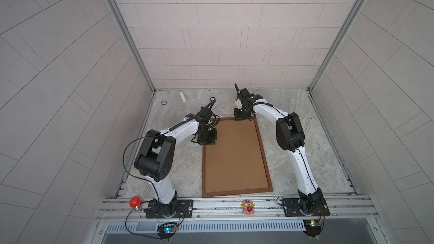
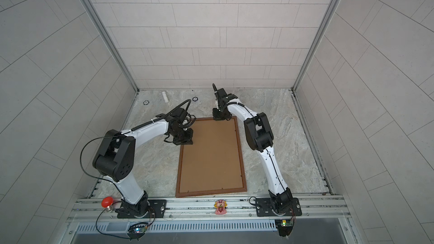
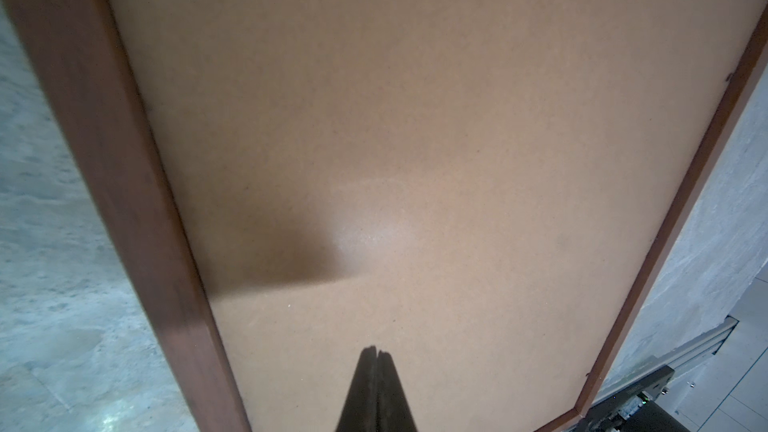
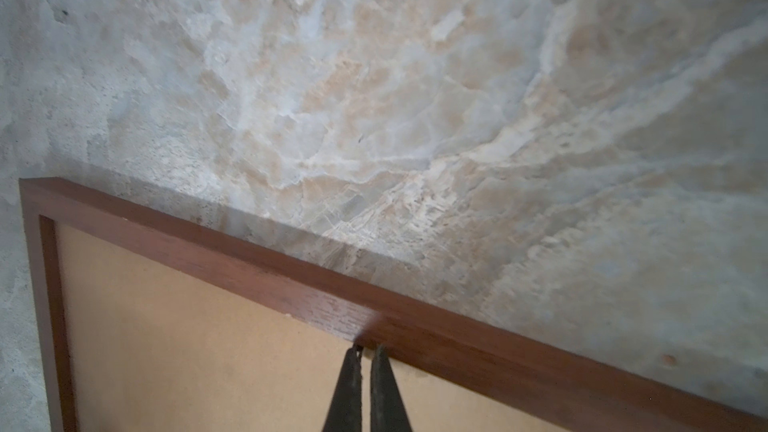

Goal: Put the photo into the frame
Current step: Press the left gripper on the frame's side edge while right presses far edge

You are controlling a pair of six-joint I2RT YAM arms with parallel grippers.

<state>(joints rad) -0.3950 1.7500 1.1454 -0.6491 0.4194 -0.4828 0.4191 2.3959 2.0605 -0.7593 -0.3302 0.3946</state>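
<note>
Your frame (image 1: 263, 151) lies back-up on the tabletop (image 1: 324, 151), long axis running bottom to top in both top views, photo nowhere visible; both shut and empty, the left end effector (image 3: 376, 353) is over its backing board (image 1: 234, 156), the right end effector (image 4: 365, 349) at its top rail.

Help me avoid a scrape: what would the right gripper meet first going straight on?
Likely the rail of the frame, beside the board; the right gripper seems almost touching, depth unclear.

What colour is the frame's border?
Reddish-brown wood grain; the frame shows best in the right wrist view.
</note>
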